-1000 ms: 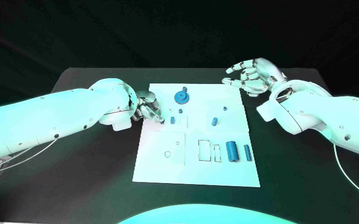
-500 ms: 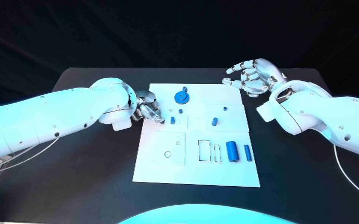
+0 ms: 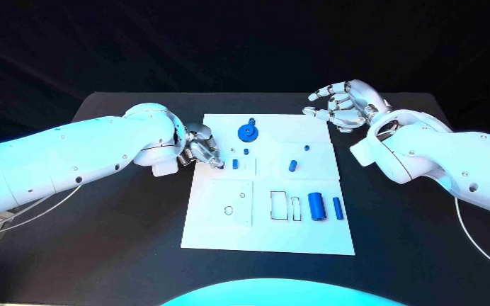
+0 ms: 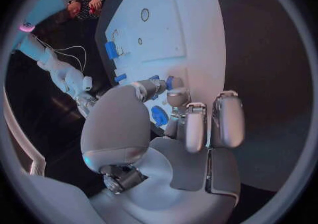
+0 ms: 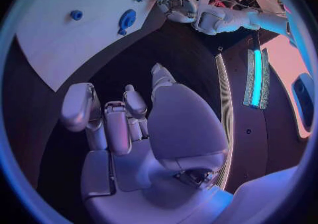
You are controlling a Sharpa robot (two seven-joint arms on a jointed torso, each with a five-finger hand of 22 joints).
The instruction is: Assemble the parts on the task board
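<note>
Task board point(image 3: 268, 231) sits mid-table, blue parts point(image 3: 325, 207) lying on it, round one point(image 3: 247, 133) near its far edge. Left hand point(image 3: 201, 147) at board's left edge, fingertips point(image 3: 217, 163) down by a small part; grasp unclear. Right hand point(image 3: 345, 105) hovers beyond far right corner, fingers spread, empty.
</note>
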